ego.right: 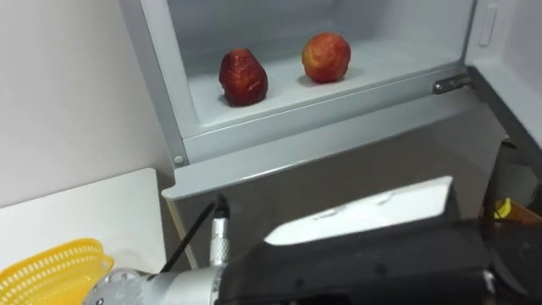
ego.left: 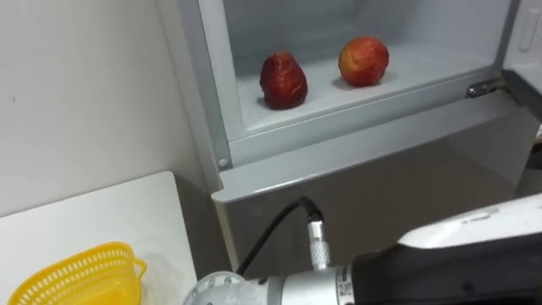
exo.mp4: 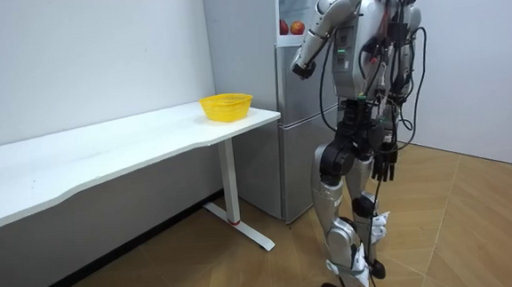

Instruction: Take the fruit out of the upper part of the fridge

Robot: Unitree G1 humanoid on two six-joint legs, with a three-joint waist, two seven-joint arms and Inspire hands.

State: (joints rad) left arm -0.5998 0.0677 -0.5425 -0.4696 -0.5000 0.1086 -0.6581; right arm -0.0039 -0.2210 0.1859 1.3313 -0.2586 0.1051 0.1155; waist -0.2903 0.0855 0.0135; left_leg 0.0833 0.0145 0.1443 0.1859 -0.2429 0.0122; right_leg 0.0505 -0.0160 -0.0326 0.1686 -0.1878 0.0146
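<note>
Near fridge sill [ego.right: 322,114] | left hand [ego.right: 364,264] raised, grasp unclear | right hand [exo.mp4: 386,164] slack, empty | risk: reach clips sill, rolls right fruit [ego.right: 326,57] off

Fridge [ego.left: 364,169] casing: grey, metal-look, smooth, satin sheen. Interior shelf [ego.left: 423,72]: white plastic, smooth, faint gloss. Dark red fruit [ego.left: 283,81]: skin wrinkled, dull. Red-orange fruit [ego.left: 363,61]: skin smooth, slight shine. Basket [ego.left: 76,275]: yellow plastic, open mesh (looks moulded). Surface [ego.left: 102,216]: white, matt, smooth. Floor [exo.mp4: 475,228]: wood, herringbone, low sheen.
</note>
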